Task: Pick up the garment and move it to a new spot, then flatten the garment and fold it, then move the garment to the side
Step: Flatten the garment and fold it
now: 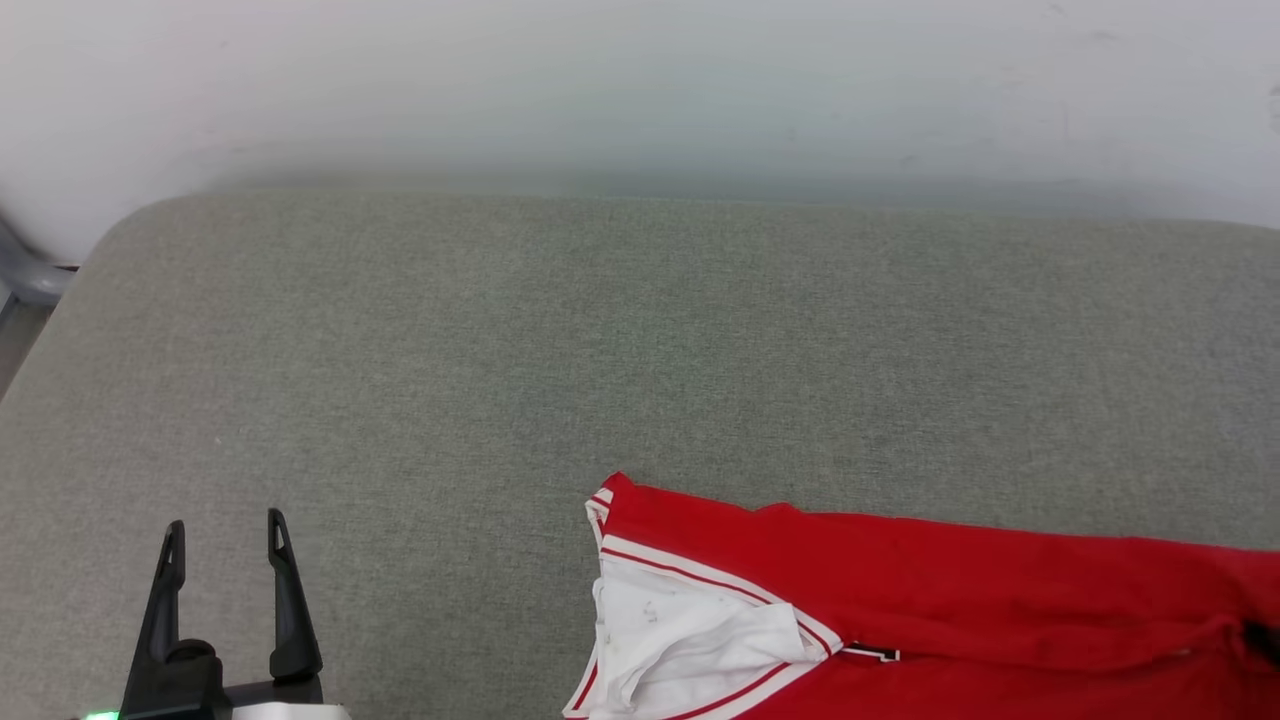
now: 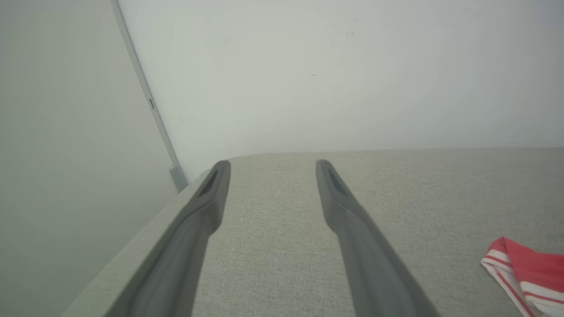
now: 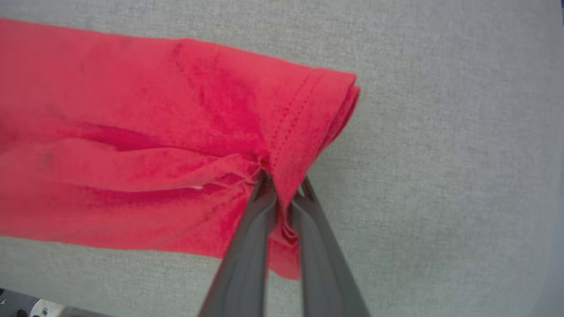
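Note:
The garment (image 1: pixel 900 590), a red shirt with a white lining and red-and-white striped trim, lies folded into a long band along the lower right of the grey cushion (image 1: pixel 500 350). In the right wrist view my right gripper (image 3: pixel 282 187) is shut on the garment (image 3: pixel 154 145), pinching the stitched hem end between its two dark fingers. My left gripper (image 1: pixel 225 535) stands open at the lower left, well to the left of the shirt, with nothing between its fingers. The left wrist view shows the left gripper (image 2: pixel 273 169) over bare cushion, with the striped trim of the garment (image 2: pixel 524 275) at the right edge.
A pale wall (image 1: pixel 640 90) rises behind the cushion's far edge. The cushion's rounded left corner (image 1: pixel 120 230) drops off beside a grey frame piece (image 1: pixel 25 275). Bare grey fabric spreads across the middle and back of the cushion.

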Tool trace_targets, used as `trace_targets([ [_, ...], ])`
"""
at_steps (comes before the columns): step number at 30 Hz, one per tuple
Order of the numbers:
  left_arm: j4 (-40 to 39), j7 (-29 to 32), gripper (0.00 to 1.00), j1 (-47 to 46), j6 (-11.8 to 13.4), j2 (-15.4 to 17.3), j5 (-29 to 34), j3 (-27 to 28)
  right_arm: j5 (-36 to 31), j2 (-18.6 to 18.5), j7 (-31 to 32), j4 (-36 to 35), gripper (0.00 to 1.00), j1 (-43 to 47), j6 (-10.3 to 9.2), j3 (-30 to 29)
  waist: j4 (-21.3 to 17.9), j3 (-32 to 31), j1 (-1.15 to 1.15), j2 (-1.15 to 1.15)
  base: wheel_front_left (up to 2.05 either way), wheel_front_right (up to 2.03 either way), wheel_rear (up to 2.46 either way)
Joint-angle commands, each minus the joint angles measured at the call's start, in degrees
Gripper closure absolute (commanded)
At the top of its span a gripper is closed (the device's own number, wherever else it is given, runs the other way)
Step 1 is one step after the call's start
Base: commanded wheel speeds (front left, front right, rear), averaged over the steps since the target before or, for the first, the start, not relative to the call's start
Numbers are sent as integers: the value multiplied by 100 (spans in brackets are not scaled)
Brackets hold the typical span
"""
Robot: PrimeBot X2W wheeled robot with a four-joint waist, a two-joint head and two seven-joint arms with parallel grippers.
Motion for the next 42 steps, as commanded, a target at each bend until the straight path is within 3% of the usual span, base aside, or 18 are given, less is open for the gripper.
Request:
trace_targets([
  [1, 20, -12, 0, 71, -29, 3, -4, 0, 95, 18, -28, -287, 100, 65, -9, 18, -56, -47, 0, 0, 0, 0, 0],
  [10, 50, -12, 0, 138, -27, 59, 27, 5, 228, 168, 443, -2521, 100, 332, -8, 348, -135, -107, 0, 0, 0, 0, 0],
  [13, 63, -12, 0, 98, -40, 62, 33, -22, 166, 241, 569, -2911, 100, 236, -8, 541, -115, -87, 0, 0, 0, 0, 0],
  [19, 120, -12, 0, -60, -71, 57, 35, -120, -32, 437, 856, -3596, 100, -441, -8, 1627, 24, -4, 0, 0, 0, 0, 0],
  [30, 182, -12, 0, -233, -87, 46, 52, -278, -153, 833, 464, -2986, 100, -1902, -8, 3563, 298, 109, 0, 0, 0, 0, 0],
  [42, 227, -12, 0, -435, -65, -17, 21, -401, -352, 1955, -140, -1184, 100, -3570, -8, 5357, 517, 368, 0, 0, 0, 0, 0],
])
